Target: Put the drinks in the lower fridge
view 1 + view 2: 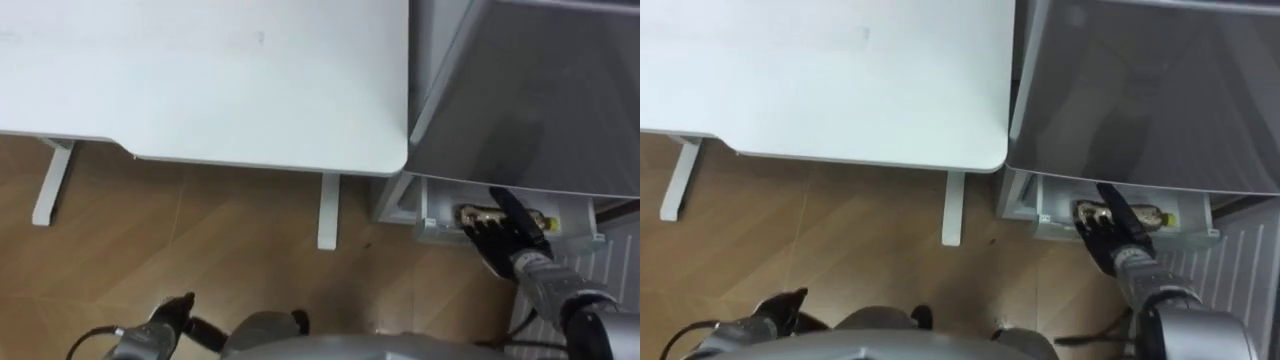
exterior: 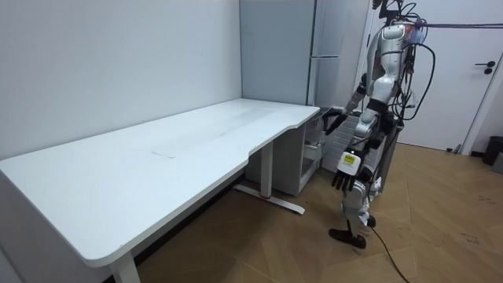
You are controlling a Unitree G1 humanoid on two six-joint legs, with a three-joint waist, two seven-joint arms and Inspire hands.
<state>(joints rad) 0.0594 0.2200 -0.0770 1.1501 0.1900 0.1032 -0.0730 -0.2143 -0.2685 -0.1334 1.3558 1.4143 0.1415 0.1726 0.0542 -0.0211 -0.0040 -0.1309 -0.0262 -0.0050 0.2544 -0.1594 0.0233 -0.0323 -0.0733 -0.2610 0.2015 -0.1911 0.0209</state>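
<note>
The lower fridge drawer (image 1: 428, 226) stands pulled out below the grey fridge door (image 1: 540, 90). A drink bottle (image 1: 478, 214) with a yellow cap lies on its side inside the drawer (image 1: 1044, 220). My right hand (image 1: 512, 236) reaches over the drawer's front, its dark fingers straight and lying across the bottle (image 1: 1152, 216), not curled round it. In the right eye view the right hand (image 1: 1108, 234) covers the bottle's middle. My left hand (image 1: 172, 314) hangs low by my side with relaxed fingers and holds nothing. In the room view I stand facing the fridge (image 2: 275, 47), right hand (image 2: 332, 119) stretched forward, left hand (image 2: 346, 170) down.
A long white desk (image 1: 200, 80) stands directly left of the fridge, its corner close to the drawer, with white legs (image 1: 328, 212) on the wooden floor (image 1: 220, 260). A white ribbed panel (image 1: 625, 255) lies right of the drawer. A white door (image 2: 471, 71) is behind me.
</note>
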